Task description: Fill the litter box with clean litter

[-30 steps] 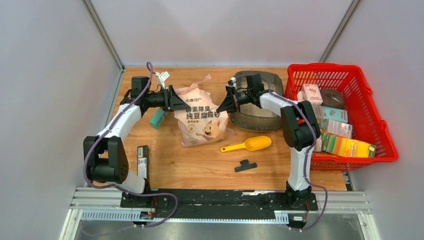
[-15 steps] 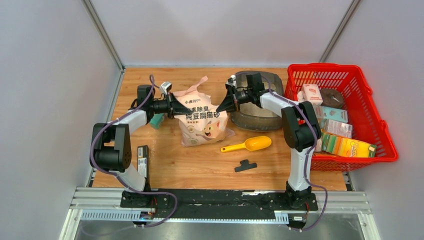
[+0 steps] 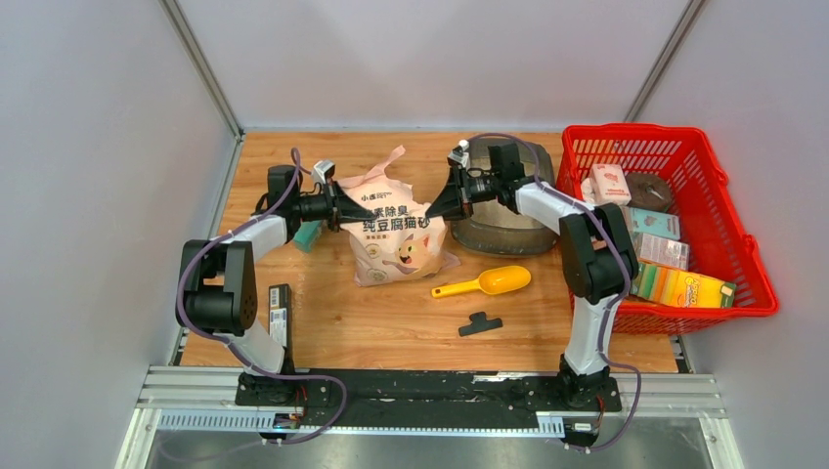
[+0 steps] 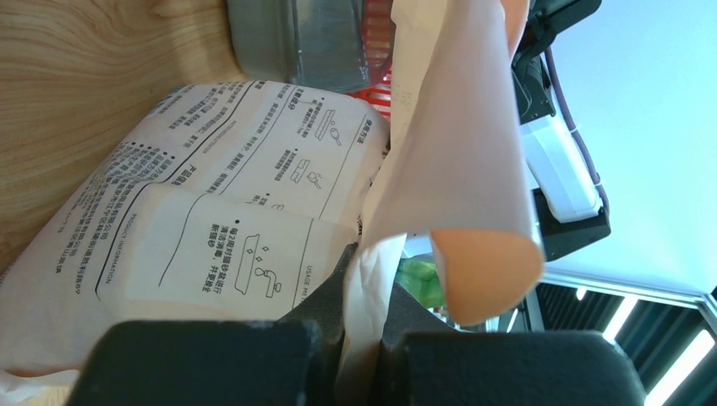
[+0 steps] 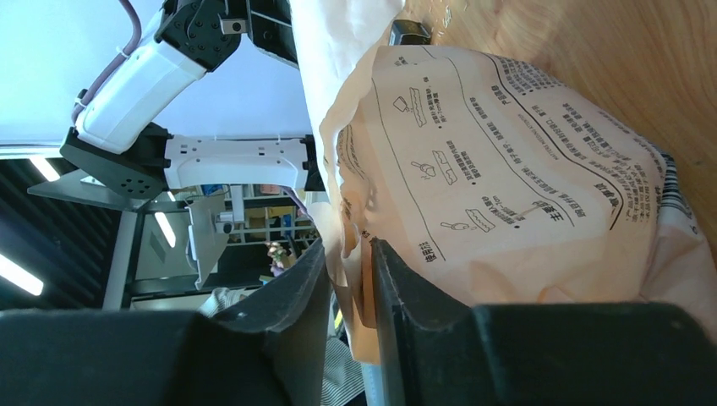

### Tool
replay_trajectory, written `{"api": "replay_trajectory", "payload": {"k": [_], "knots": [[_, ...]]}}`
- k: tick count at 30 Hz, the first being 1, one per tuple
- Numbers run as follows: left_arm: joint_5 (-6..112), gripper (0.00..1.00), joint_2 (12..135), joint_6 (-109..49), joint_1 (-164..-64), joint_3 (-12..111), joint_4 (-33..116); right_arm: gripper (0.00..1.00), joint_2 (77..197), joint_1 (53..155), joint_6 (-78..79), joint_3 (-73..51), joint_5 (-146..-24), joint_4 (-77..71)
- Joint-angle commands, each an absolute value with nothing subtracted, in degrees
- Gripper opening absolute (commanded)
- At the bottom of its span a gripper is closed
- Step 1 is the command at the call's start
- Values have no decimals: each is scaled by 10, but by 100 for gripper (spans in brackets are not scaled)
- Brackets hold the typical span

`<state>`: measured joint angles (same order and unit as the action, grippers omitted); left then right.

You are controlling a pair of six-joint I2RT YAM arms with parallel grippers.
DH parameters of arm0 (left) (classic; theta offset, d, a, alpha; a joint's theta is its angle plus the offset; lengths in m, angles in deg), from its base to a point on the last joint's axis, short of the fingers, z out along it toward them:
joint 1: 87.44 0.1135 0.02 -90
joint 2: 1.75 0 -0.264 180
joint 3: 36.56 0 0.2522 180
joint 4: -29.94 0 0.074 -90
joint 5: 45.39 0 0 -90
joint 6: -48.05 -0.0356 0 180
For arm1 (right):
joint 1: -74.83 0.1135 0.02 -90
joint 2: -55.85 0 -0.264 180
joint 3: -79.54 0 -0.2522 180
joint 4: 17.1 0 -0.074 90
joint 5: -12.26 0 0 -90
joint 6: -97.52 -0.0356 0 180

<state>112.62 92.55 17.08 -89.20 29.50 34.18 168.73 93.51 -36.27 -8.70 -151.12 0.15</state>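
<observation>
Thin pink-and-white plastic film is all there is to hold here: the clean litter itself is nowhere in view and is presumably sealed inside the printed bag (image 3: 396,234), which stands upright mid-counter (image 3: 391,322), just left of the litter box (image 3: 489,239). The dark grey tray sits at the far side, next to the red basket (image 3: 743,254), and no pale granules show in the part of it not hidden by the right arm. The left pincer (image 3: 342,208) is clamped tight on the bag's upper left edge, a flap of film squeezed flat between its fingers. The right pincer (image 3: 430,210) sits at the opposite upper edge with its jaws slightly parted. Film lies between them, but it looks loose rather than pinched. The bulging lower half suggests a heavy, shifting load of granules, so the bag should sag and slump when lifted, and the glossy film looks slippery and liable to stretch or tear if all the weight hangs from one thin flap. A hold on the doubled seam near the top corners seems safest, one pincer on each side, with the mouth turned toward the tray. The yellow scoop (image 3: 486,283) lies unused on the counter in front of the bag.
</observation>
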Motion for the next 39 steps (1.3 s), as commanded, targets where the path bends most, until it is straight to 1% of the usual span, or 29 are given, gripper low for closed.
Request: {"api": "replay_trajectory", "payload": {"k": [1,5,8,12,16,17,19,20,21,24,25,26,27,28,29,30,32,33,34,37,39], "knots": [[1129,2,911,195,-879,295,308,33,1654,945,-332,-97,-1496,-28],[1128,2,908,196,-879,289,309,39,1658,958,-364,-114,-1490,-150],[1127,2,908,196,-879,290,307,46,1669,970,-388,-119,-1481,-206],[1128,2,908,197,-880,291,309,46,1683,987,-413,-116,-1474,-254],[1126,2,907,197,-880,291,309,41,1688,999,-421,-114,-1466,-257],[1126,2,906,197,-880,291,309,40,1686,999,-417,-114,-1462,-237],[1127,2,907,197,-880,291,308,30,1687,999,-370,-98,-1443,-176],[1127,2,905,197,-880,290,309,26,1689,999,-356,-90,-1439,-115],[1128,2,905,197,-881,290,309,17,1690,999,-352,-80,-1437,-99],[1136,2,906,191,-879,298,348,0,1690,992,-371,-74,-1453,-85],[1137,1,907,163,-878,304,376,0,1692,985,-394,-67,-1476,-92],[1140,0,908,140,-878,326,464,0,1696,981,-442,-61,-1489,-101],[1146,0,916,115,-878,340,514,0,1703,976,-479,-54,-1502,-101],[1153,0,920,86,-878,349,549,0,1717,970,-514,-45,-1535,-109],[1163,0,923,87,-865,358,568,0,1723,966,-550,-46,-1546,-144],[1178,0,926,98,-860,357,565,0,1724,964,-591,-45,-1554,-144],[1188,0,928,160,-858,350,552,0,1723,956,-557,-22,-1567,-56],[1200,0,931,184,-858,346,545,0,1724,956,-565,-15,-1579,-53],[1205,0,933,243,-857,339,532,0,1725,957,-562,-6,-1588,-39],[1197,0,930,210,-856,341,607,0,1723,957,-558,21,-1602,-2],[1191,0,926,223,-856,329,614,0,1720,957,-556,29,-1602,11]]}}
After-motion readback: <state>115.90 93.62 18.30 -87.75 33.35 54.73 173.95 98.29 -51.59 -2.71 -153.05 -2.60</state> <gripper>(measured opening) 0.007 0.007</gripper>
